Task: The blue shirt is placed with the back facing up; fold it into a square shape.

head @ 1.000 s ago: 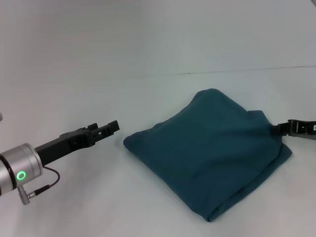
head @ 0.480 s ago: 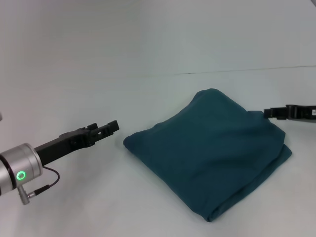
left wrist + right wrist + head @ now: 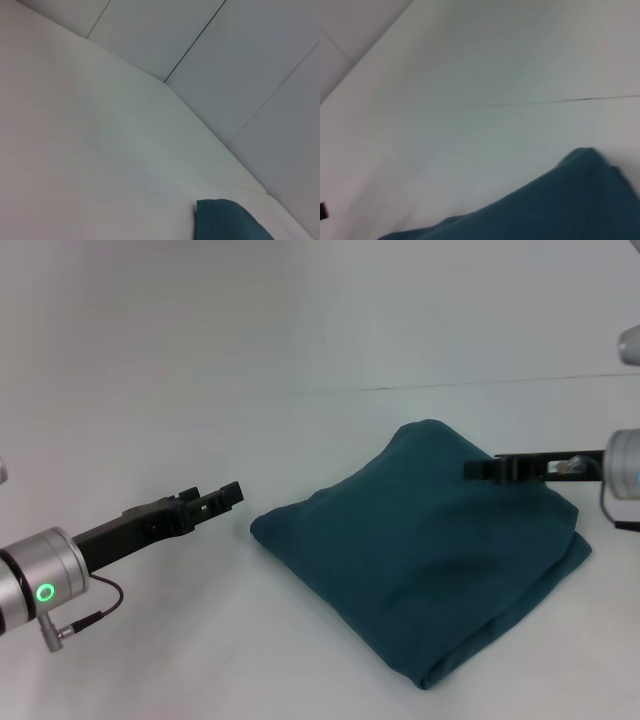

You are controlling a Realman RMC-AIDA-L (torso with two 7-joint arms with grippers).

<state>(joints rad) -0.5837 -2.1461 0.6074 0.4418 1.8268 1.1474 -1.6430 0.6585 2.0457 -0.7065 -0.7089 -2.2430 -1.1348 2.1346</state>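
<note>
The blue shirt [image 3: 420,550] lies folded into a thick, roughly square bundle on the white table, one corner pointing at me, plain fabric up. Its edge also shows in the left wrist view [image 3: 225,220] and the right wrist view [image 3: 545,210]. My right gripper [image 3: 472,469] hangs just above the shirt's far right part, reaching in from the right with nothing in it. My left gripper [image 3: 232,494] hovers over bare table a short way left of the shirt's left corner, apart from the cloth.
The white table [image 3: 200,640] spreads around the shirt, with a thin dark seam [image 3: 500,383] running behind it. A small dark piece [image 3: 322,210] shows at the edge of the right wrist view.
My right gripper has left the shirt's right corner and moved up and to the left, over the cloth. The shirt and the left arm have stayed still.
</note>
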